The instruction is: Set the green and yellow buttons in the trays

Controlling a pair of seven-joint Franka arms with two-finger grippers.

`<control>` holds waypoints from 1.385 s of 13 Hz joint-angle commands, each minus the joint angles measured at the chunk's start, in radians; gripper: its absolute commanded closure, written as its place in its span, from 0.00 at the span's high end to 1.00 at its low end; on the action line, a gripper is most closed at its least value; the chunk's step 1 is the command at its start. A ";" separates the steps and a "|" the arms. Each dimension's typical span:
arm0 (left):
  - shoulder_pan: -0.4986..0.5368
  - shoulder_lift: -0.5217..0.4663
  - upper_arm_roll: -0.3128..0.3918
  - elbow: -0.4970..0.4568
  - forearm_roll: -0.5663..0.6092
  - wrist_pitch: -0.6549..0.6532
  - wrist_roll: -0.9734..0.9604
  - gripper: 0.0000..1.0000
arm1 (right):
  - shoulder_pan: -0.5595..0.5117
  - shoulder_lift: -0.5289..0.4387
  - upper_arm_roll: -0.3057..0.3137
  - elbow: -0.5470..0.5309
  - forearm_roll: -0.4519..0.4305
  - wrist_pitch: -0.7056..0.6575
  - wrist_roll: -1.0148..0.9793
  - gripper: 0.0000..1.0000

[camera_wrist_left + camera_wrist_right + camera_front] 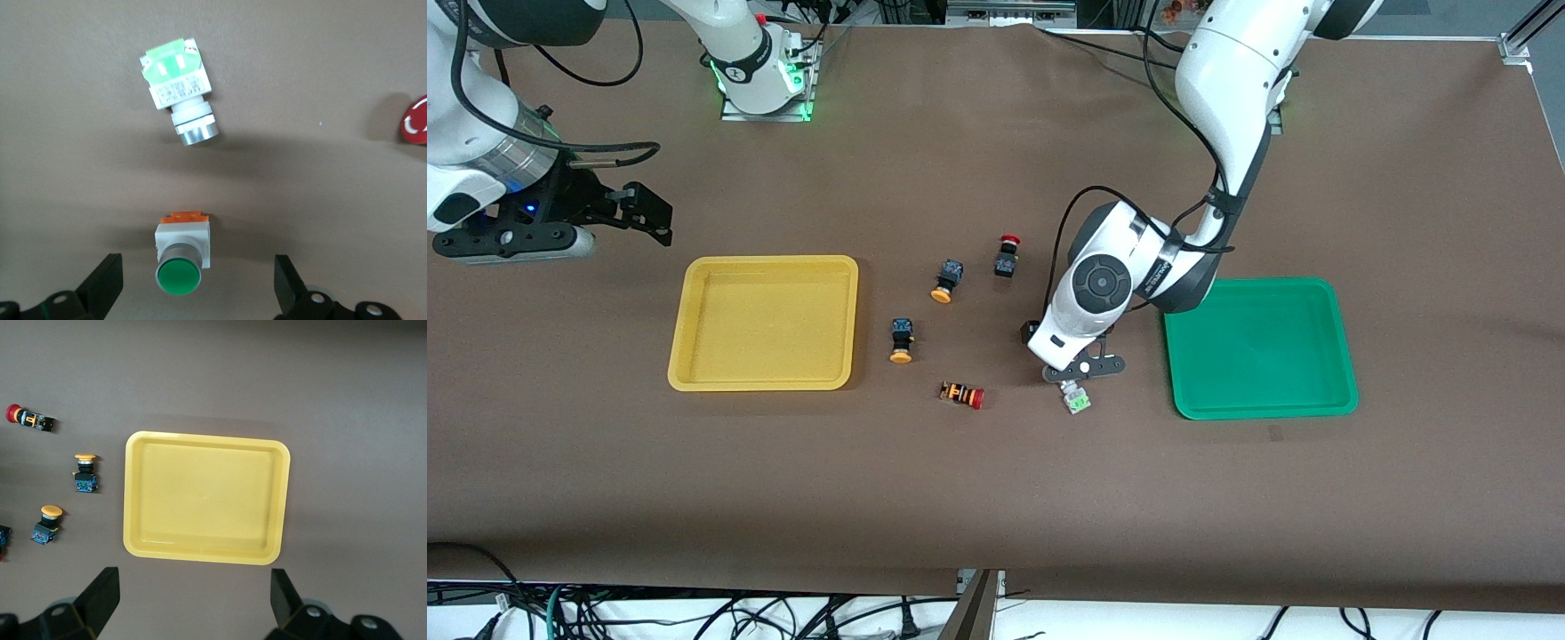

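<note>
My left gripper (1083, 372) is open, low over the table beside the green tray (1258, 347). In the left wrist view a green-capped button (180, 257) lies between its open fingers (107, 283), untouched; the arm hides it in the front view. A second green button (1078, 402) lies on its side just past it, also in the left wrist view (179, 90). Two yellow-capped buttons (945, 280) (902, 340) lie between the trays. The yellow tray (765, 322) holds nothing. My right gripper (645, 213) is open and empty, up over the table by the yellow tray (207, 497).
A red-capped button with a black body (1007, 255) lies on its side beside the yellow buttons. A red-capped, orange-striped button (962, 395) lies nearer the front camera, between the trays. The green tray holds nothing. The brown table cover reaches wide all round.
</note>
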 commanded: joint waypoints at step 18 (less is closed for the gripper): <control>0.059 -0.161 0.144 -0.036 -0.005 -0.194 0.334 0.11 | 0.316 0.591 0.012 -0.002 0.128 0.578 0.383 1.00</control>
